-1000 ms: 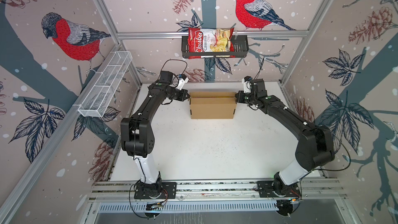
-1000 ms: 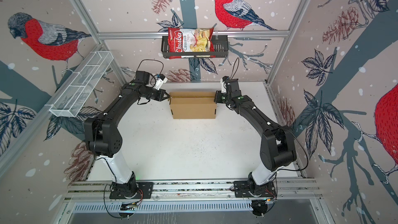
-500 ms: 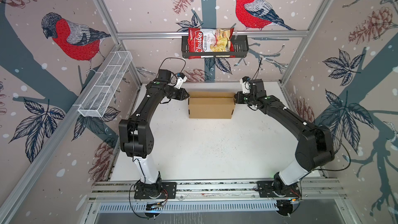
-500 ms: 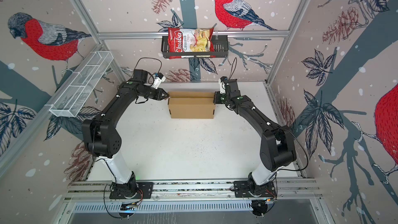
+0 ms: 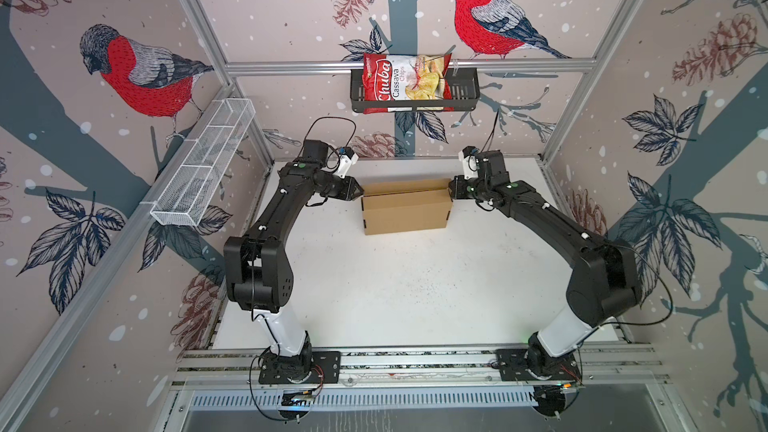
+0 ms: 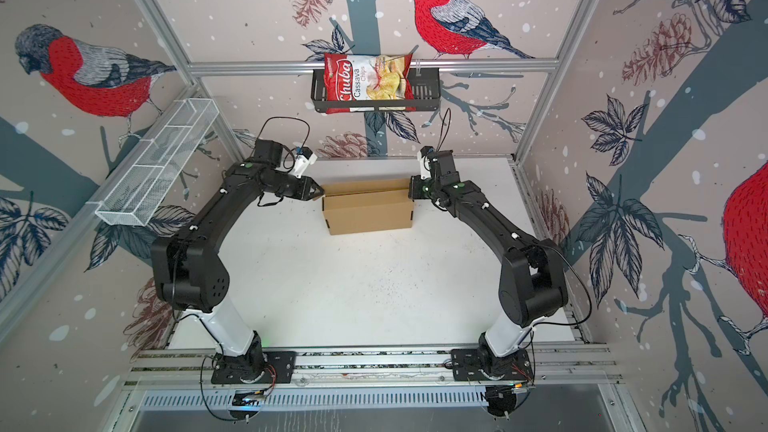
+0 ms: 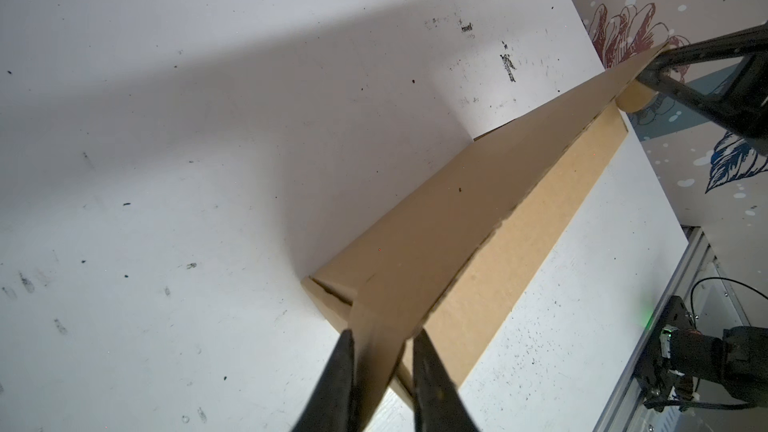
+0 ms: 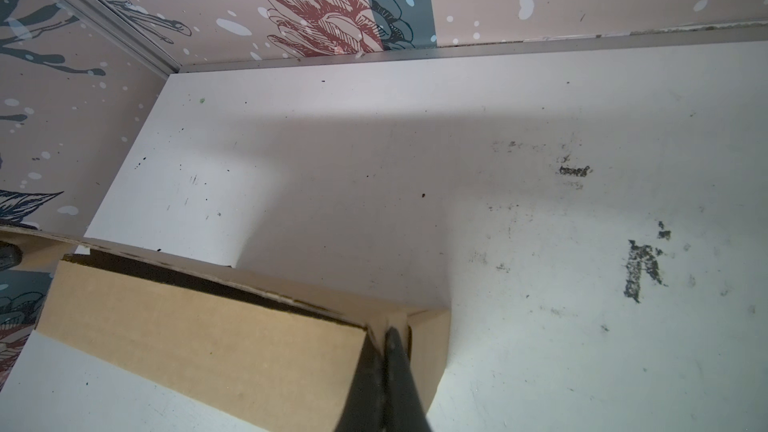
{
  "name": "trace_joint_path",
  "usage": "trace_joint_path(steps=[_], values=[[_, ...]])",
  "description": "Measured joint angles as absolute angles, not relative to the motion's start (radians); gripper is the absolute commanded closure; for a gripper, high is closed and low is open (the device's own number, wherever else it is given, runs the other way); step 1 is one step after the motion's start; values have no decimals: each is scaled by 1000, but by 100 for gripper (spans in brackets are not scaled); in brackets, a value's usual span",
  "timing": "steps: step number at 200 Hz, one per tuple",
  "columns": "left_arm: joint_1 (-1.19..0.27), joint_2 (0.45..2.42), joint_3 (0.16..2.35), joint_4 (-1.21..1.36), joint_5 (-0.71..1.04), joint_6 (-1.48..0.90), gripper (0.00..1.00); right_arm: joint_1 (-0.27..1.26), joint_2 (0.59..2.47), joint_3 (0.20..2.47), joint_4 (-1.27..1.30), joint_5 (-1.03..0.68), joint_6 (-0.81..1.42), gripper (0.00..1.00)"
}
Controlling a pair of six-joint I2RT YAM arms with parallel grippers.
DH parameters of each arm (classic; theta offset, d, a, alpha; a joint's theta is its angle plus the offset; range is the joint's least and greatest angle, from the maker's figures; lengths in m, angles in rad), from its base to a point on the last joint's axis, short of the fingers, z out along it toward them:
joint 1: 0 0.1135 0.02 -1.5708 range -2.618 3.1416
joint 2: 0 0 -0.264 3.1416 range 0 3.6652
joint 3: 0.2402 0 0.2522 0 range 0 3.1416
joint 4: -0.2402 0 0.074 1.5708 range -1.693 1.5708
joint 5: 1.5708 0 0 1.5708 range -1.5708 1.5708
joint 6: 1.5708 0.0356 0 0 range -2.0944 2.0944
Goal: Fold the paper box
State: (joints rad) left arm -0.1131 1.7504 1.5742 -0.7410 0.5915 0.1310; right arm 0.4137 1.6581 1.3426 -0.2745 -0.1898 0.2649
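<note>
The box (image 5: pixel 405 211) sits at the back middle of the table (image 5: pixel 415 284), its long flap (image 7: pixel 457 209) not yet tucked. The left claw (image 7: pixel 382 332) is spread loosely around one flap end, and the right claw (image 8: pixel 384 332) pinches the other. Held at one end only, the flap could spring up, I reckon, or the box could twist.

Pale pink wallpaper (image 5: pixel 291 14) printed with red-breasted birds, pine cones and blue-grey branches covers the walls on three sides, framed by aluminium posts and a back rail (image 5: pixel 519 63). A black basket (image 5: pixel 461 89) on that rail holds a red chips bag (image 5: pixel 386 81). A white wire basket (image 5: pixel 203 168) hangs on the left wall. The white desk (image 5: pixel 415 284) is scuffed and speckled, with soft shadows.
</note>
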Motion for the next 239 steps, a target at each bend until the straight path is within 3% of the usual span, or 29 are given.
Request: trace_joint_path(steps=[48, 89, 120, 154, 239], values=[[-103, 1741, 1545, -740, 550, 131, 69, 424, 1658, 1347, -281, -179, 260, 100], [-101, 1726, 1545, -736, 548, 131, 85, 425, 1659, 1351, -289, -173, 258, 100], [-101, 1721, 1544, -736, 550, 131, 87, 427, 1663, 1356, -291, -173, 257, 100], [-101, 1721, 1543, -736, 557, 131, 97, 433, 1667, 1362, -295, -169, 257, 100], [-106, 1716, 1546, -735, 595, 101, 100, 459, 1656, 1346, -284, -88, 275, 100]])
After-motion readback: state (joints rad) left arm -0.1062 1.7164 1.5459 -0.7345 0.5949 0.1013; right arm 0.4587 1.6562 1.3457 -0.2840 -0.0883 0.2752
